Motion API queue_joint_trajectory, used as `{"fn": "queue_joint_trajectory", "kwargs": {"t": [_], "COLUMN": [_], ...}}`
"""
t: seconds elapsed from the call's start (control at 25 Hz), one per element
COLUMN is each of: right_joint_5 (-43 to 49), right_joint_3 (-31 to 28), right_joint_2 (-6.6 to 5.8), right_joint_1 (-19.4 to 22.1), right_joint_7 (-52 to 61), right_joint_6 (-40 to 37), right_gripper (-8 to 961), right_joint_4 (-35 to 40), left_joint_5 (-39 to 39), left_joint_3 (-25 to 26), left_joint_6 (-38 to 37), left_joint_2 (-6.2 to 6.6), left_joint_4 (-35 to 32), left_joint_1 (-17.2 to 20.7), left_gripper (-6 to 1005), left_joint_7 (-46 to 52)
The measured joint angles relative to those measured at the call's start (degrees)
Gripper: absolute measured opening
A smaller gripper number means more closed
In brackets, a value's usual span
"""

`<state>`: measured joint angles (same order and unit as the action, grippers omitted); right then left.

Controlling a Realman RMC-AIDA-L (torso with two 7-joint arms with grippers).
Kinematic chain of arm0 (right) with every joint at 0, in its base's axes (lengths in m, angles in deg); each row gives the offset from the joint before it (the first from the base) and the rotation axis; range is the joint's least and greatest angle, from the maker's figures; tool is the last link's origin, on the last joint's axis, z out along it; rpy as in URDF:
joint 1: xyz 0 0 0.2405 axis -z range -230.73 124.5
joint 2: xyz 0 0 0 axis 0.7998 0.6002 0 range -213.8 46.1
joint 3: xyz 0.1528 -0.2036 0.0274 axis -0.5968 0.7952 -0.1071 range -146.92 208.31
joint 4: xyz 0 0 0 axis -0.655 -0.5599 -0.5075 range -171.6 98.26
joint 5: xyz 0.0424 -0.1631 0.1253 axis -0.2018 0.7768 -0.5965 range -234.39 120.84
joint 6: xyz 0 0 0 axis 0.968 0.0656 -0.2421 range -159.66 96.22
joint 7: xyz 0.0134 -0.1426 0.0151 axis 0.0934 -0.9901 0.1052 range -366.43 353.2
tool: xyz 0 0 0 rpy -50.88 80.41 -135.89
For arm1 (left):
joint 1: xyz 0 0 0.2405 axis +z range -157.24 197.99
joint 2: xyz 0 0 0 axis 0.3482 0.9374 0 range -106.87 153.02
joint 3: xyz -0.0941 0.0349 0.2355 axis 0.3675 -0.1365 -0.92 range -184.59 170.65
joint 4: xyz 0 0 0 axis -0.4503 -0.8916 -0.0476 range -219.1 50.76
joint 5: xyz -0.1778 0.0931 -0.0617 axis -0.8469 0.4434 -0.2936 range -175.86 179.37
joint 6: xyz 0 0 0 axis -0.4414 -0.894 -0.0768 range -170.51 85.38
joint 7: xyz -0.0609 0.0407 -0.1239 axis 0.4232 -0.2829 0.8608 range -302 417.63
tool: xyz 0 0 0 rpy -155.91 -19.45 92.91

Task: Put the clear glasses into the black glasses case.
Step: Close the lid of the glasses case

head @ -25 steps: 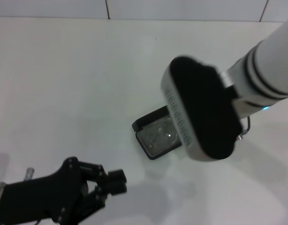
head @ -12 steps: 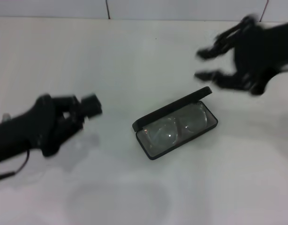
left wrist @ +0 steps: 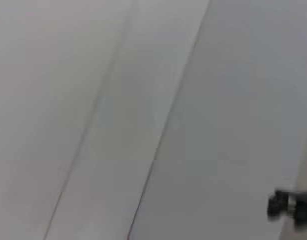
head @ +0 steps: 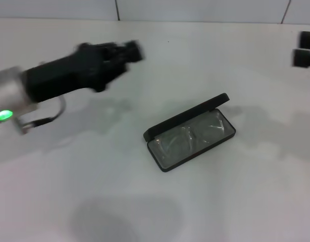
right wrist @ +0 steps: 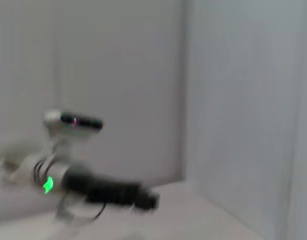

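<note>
**Glasses lying in the open case, both arms off to the sides**

The white table (head: 94,166) is filling most of the head view, with a tiled wall (head: 195,9) running along its far edge. The left arm (head: 23,88) is reaching in from the left side, a green light (head: 1,115) glowing on its pale wrist section and a thin cable looping beneath it. That same arm is showing in the right wrist view, stretched out above the table with its green light lit.

The black glasses case (head: 191,132) is sitting near the middle of the table, turned at an angle, with its lid standing open along the far long edge. The clear glasses (head: 193,135) are lying inside it, flat on the lining, both lenses catching a little light and filling the tray from end to end.

The left gripper (head: 127,52) is hovering over the far left part of the table, well apart from the case and holding nothing; it is blurred, so I cannot tell how far its fingers are parted. The right gripper (head: 307,50) is only peeking in at the right edge of the head view, also well apart from the case. Just two dark finger ends are showing there, standing apart from each other with nothing visible between them.

The left wrist view is showing mostly pale wall panels.
</note>
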<state>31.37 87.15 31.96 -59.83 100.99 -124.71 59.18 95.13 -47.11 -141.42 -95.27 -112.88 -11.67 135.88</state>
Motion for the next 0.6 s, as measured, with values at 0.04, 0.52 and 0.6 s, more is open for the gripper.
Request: {"fn": "queue_joint_trajectory", "kwargs": {"t": [0.04, 0.52, 0.6], "right_joint_5": [-1.71, -16.86, -17.13], "right_joint_3": [-2.90, -35.29, -36.05], "right_joint_2": [-0.13, -0.30, -0.32], "right_joint_1": [0.29, -2.13, -2.70], "right_joint_7": [-1.14, -12.10, -13.48], "right_joint_6": [0.04, -9.74, -10.41], "right_gripper": [309, 310, 311], "right_joint_4": [-5.08, -38.58, -40.32], "left_joint_5": [0.00, 6.11, 6.11], "left_joint_3": [0.00, -5.07, -5.36], "left_joint_6": [0.00, 16.99, 17.86], "left_joint_2": [0.00, -1.94, -1.97], "left_joint_4": [0.00, 12.31, 12.82], "left_joint_1": [0.00, -10.30, -10.33], "left_gripper": [138, 158, 161], "left_joint_7": [0.00, -0.12, -0.14]}}
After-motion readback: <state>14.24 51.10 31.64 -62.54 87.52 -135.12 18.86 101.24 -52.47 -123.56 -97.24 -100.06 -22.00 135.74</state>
